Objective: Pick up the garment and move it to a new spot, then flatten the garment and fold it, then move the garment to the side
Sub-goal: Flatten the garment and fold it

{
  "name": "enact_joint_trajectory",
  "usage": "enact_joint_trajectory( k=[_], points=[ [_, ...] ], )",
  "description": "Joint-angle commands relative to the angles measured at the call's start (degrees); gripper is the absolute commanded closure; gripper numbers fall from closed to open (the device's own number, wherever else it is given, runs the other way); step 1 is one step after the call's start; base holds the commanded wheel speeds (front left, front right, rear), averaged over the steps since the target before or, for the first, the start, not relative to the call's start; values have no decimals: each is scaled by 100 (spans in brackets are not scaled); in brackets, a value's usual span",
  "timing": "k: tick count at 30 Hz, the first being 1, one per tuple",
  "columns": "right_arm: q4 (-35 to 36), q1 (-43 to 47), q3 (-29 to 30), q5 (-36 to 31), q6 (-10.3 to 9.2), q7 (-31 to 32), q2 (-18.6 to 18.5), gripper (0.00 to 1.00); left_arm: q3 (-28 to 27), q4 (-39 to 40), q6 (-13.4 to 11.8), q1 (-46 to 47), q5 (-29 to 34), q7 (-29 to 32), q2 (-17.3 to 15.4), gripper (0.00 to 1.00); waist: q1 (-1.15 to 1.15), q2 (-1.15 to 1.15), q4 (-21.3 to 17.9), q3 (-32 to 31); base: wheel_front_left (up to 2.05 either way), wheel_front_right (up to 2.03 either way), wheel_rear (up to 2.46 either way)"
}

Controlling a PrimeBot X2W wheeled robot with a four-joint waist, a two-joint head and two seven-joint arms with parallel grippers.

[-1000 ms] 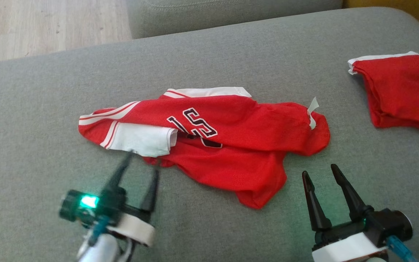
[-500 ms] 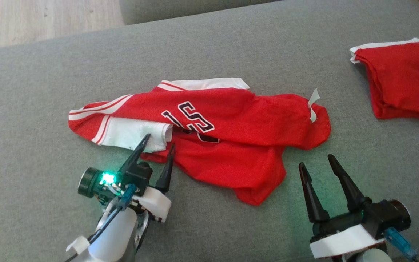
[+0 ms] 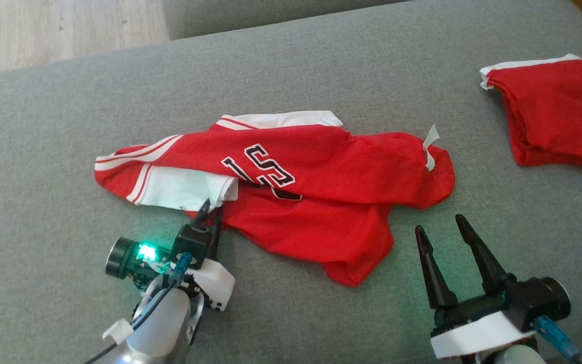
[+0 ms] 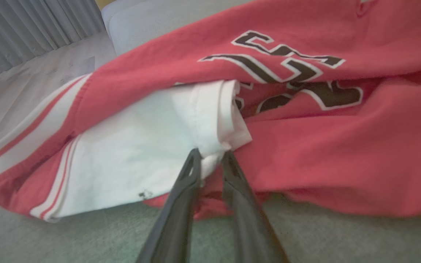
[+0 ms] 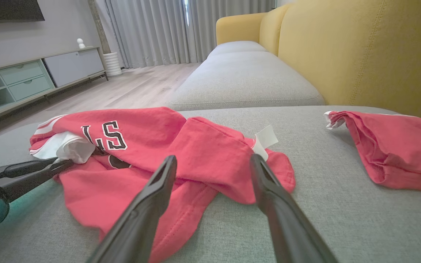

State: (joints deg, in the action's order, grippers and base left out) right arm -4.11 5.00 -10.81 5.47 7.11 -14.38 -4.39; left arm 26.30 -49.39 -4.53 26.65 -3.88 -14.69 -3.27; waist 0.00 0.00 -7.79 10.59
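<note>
Jaws nearly together, left gripper (image 4: 210, 156) apparently pinches white hem (image 4: 210, 120) of crumpled garment (image 4: 327, 146).

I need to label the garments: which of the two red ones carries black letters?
The crumpled jersey in the middle; the red garment at the far right is plain, white-edged.

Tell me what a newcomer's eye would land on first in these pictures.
The red jersey with black lettering lies crumpled mid-cushion on the grey sofa. The left hand pinches its white edge at the near side; the right hand hangs open beside it. A second red garment lies far right.
</note>
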Motion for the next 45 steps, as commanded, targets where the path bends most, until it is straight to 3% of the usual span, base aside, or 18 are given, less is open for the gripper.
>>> enact_joint_trajectory(
  k=[1, 2, 12, 22, 33, 45],
  points=[
    [159, -157, -122, -6, 37, -62, -44, 0, -116, 92, -17, 168, 12, -30, -63, 88, 0, 0, 5, -26, 0, 0, 0],
    [158, -153, -125, -3, 37, -62, -46, 0, -98, 70, 4, 168, 16, -30, -63, 100, 0, 0, 9, -39, 0, 0, 0],
    [137, -6, -70, -7, 37, -62, -64, 0, -26, 670, -6, 17, 89, -30, -229, 100, 0, 0, 114, -259, 0, 0, 0],
    [68, 120, -123, 39, 37, -62, -31, 0, -93, 1807, 27, -361, 192, -30, -1021, 100, 0, 0, 228, -521, 0, 0, 0],
    [-232, 18, -70, 102, 37, -62, 7, 0, -529, 2350, -19, -308, 84, 83, -1922, 100, 0, 0, 245, -460, 0, 0, 0],
    [-522, -378, -138, 229, 37, -62, 21, 0, -784, 2449, 8, 37, -12, 196, -2418, 100, 0, 0, 353, -281, 0, 0, 0]
  ],
)
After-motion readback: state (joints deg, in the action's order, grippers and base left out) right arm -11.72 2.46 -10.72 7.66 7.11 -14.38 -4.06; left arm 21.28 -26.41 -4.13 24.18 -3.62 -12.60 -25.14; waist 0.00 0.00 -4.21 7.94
